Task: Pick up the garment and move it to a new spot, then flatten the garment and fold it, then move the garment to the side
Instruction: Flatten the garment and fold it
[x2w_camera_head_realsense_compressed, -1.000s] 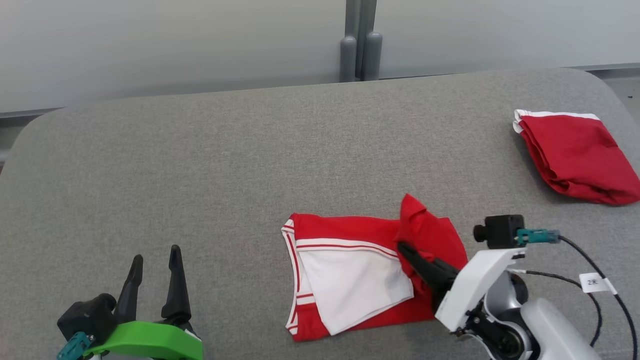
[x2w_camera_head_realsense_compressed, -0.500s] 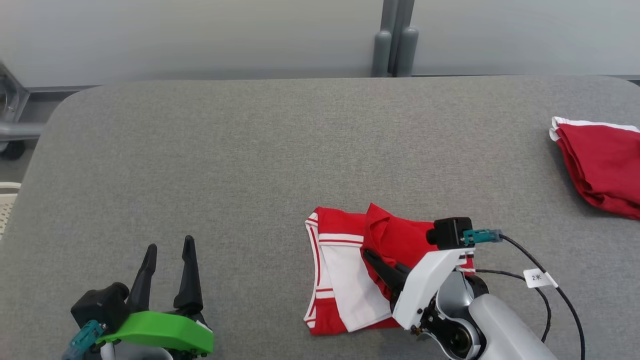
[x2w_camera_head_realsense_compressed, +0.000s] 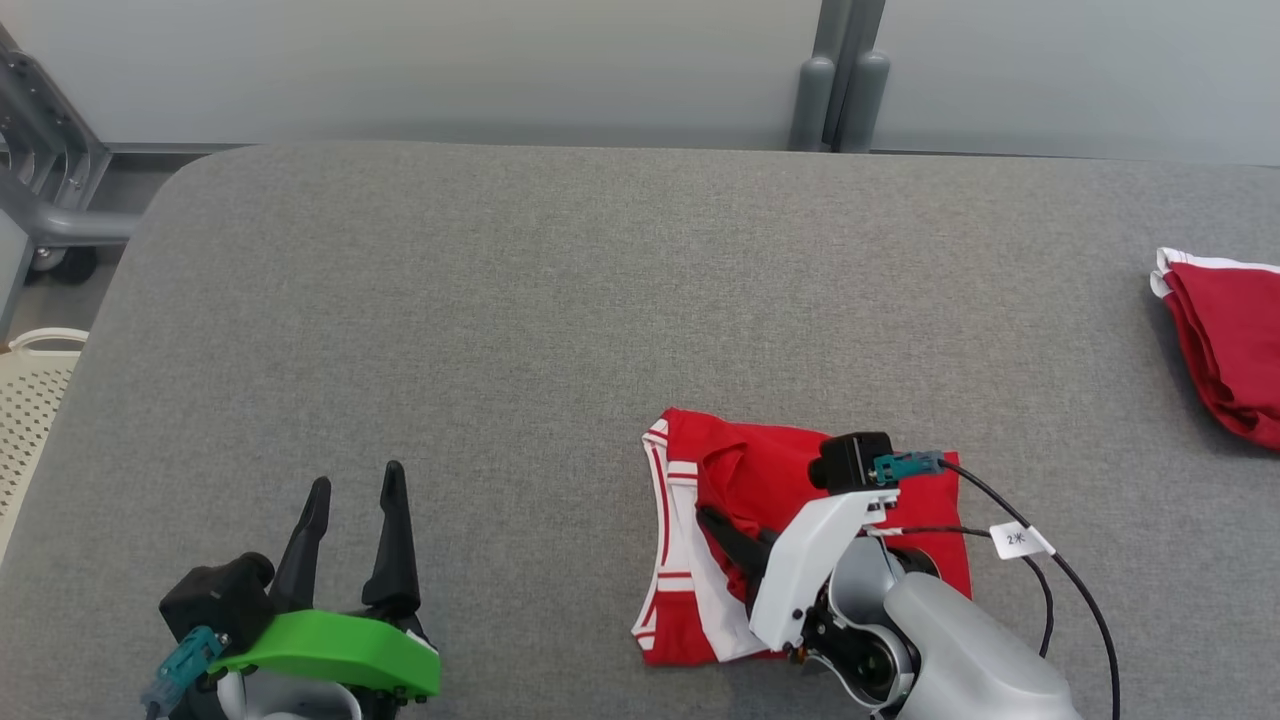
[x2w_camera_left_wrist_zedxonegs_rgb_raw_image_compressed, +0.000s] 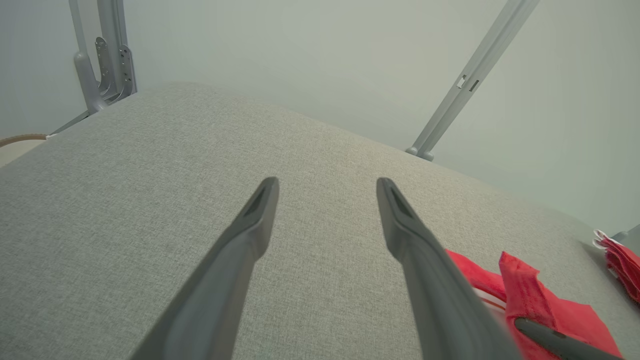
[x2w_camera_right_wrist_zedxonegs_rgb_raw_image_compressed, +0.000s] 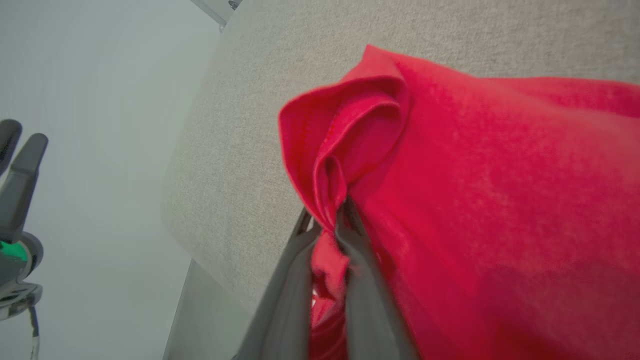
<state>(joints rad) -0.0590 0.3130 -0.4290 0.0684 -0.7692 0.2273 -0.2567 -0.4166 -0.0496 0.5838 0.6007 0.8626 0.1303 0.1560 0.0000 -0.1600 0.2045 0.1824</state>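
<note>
The garment (x2w_camera_head_realsense_compressed: 760, 470) is red with white panels and stripes, lying partly folded on the grey table (x2w_camera_head_realsense_compressed: 500, 300) near the front, right of centre. My right gripper (x2w_camera_head_realsense_compressed: 708, 518) is shut on a red fold of it, pinching the cloth between both fingers (x2w_camera_right_wrist_zedxonegs_rgb_raw_image_compressed: 300, 260) and carrying it over the white panel toward the left. The same garment (x2w_camera_left_wrist_zedxonegs_rgb_raw_image_compressed: 540, 300) shows at the lower right of the left wrist view and fills much of the right wrist view (x2w_camera_right_wrist_zedxonegs_rgb_raw_image_compressed: 475, 200). My left gripper (x2w_camera_head_realsense_compressed: 355, 485) stands open at the front left, over bare table, holding nothing (x2w_camera_left_wrist_zedxonegs_rgb_raw_image_compressed: 325, 185).
A second folded red cloth (x2w_camera_head_realsense_compressed: 1225, 340) with a white edge lies at the table's right edge. A perforated cream basket (x2w_camera_head_realsense_compressed: 30, 390) sits off the table's left side, beside a grey metal frame (x2w_camera_head_realsense_compressed: 50, 180). A grey post (x2w_camera_head_realsense_compressed: 840, 90) stands behind the table.
The head camera has turned, shifting the whole scene. My right gripper has dragged the red fold leftward across the garment, covering most of the white panel. The left gripper stays open.
</note>
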